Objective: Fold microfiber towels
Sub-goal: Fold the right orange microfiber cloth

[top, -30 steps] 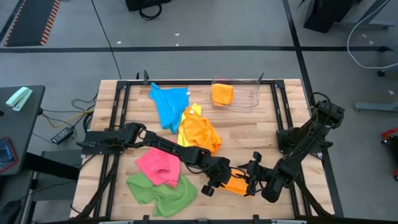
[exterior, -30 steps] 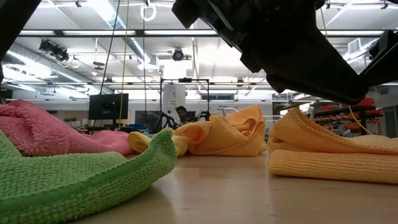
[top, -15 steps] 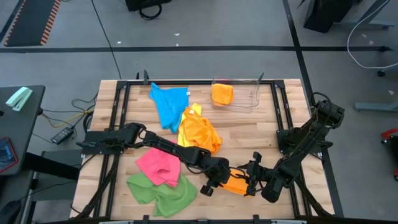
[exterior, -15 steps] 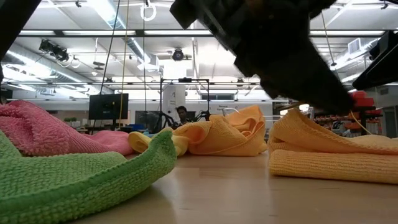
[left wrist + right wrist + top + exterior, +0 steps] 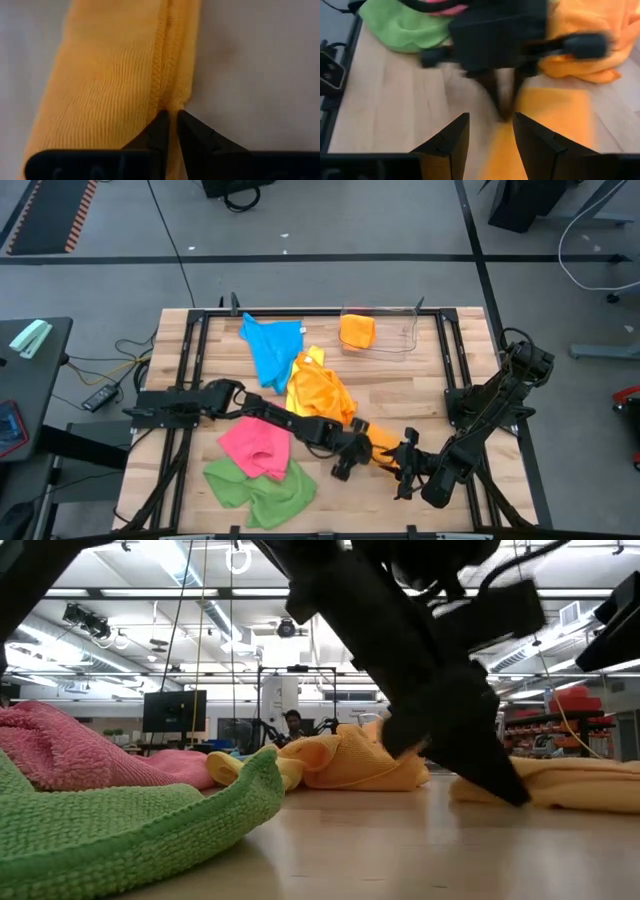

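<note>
Left wrist view shows the left claw [image 5: 169, 125] nearly shut, its tips pinching the hemmed edge of the orange towel [image 5: 115, 90], whose folded strip runs lengthwise straight ahead of the fingers. From the high view that towel [image 5: 378, 452] lies near the bench's front edge, right of centre, between the two claws; the left claw [image 5: 345, 463] sits at its left end and the right claw [image 5: 405, 477] at its right end, both about equally near. The right claw's fingers stand apart with the strip beneath them in the right wrist view, not clearly gripping. I judge the next move would be to shift the towel toward the back of the bench and lay it flat.
</note>
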Tool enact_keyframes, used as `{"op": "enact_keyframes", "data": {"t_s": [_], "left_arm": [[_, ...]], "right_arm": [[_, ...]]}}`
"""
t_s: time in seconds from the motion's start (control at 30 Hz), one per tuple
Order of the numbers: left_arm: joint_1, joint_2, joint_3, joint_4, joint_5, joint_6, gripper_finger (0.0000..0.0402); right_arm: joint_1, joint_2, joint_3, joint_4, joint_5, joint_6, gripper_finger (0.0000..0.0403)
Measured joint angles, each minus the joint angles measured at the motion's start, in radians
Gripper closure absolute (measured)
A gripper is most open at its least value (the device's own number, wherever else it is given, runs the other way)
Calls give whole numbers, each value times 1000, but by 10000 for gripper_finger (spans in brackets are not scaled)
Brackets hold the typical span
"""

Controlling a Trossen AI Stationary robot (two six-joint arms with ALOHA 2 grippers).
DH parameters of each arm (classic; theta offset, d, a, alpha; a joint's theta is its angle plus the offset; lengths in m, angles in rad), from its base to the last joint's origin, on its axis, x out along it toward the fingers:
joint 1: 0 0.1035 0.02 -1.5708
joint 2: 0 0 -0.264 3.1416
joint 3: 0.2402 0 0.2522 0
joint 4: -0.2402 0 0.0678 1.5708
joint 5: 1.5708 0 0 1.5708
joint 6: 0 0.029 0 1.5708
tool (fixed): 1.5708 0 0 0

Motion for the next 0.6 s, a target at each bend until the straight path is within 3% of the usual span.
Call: {"op": "enact_keyframes", "data": {"t_s": [0.1,0.2,0.37,0.6], "left_arm": [[20,0,4,-22,-127,-49,357],[23,-12,25,-114,-160,-103,358],[6,-44,43,-199,-95,-121,357],[-22,-61,45,-182,-18,-121,366]], "right_arm": [[0,0,1,-24,-22,3,242],[0,0,1,-67,-36,46,242],[0,0,1,-199,-43,169,242],[-20,0,-1,-513,-25,493,242]]}}
